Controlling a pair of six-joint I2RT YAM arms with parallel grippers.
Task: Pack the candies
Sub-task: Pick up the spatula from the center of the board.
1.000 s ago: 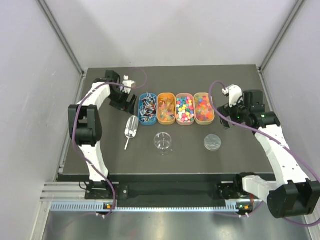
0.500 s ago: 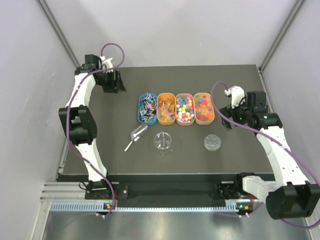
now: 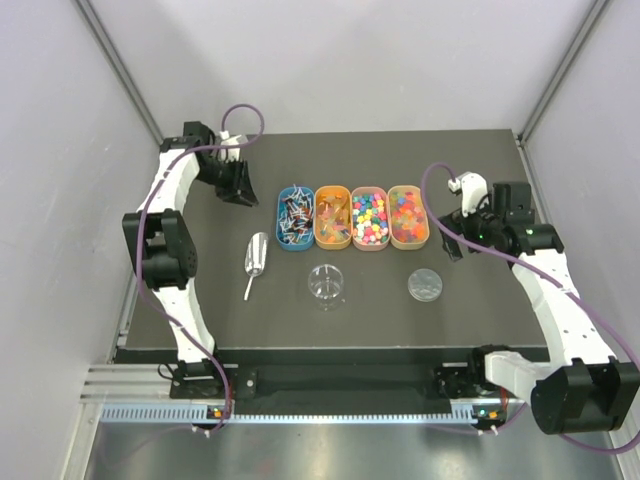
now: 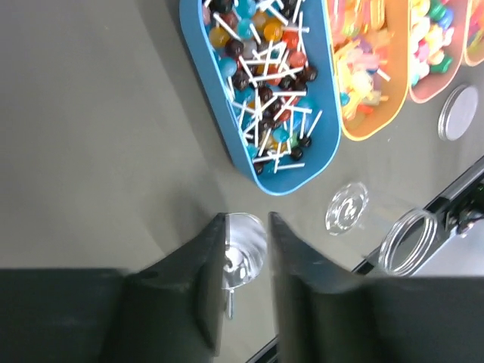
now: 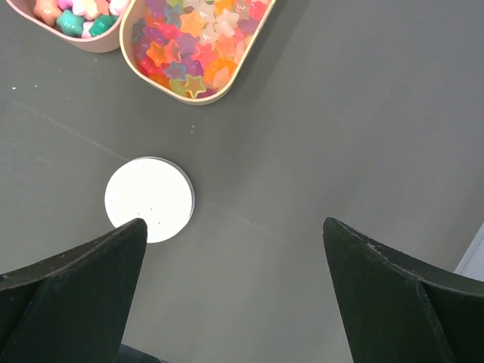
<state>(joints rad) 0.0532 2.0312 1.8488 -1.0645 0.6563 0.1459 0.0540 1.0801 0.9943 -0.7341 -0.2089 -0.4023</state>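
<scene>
The candies fill four oval trays in a row: lollipops in the blue tray (image 3: 295, 217), then orange (image 3: 332, 217), pink (image 3: 370, 218) and tan (image 3: 408, 216) ones. In the left wrist view the lollipops (image 4: 265, 76) lie ahead. My left gripper (image 3: 238, 186) (image 4: 247, 219) hovers left of the blue tray, jaws narrowed to a small gap with nothing in it; the clear scoop (image 4: 246, 257) (image 3: 255, 262) shows on the table beyond the gap. My right gripper (image 3: 450, 240) (image 5: 233, 224) hangs wide open and empty right of the tan tray, over bare table.
A clear round jar (image 3: 326, 284) (image 4: 408, 242) stands open in front of the trays. Its lid (image 3: 425, 285) (image 5: 149, 199) lies flat to the right. The table's front edge (image 3: 330, 350) runs just beyond the arm bases.
The left arm swung out to the far left corner and came back toward the blue tray. Its jaws narrowed. The scoop now lies at a different angle. The right arm barely moved.
</scene>
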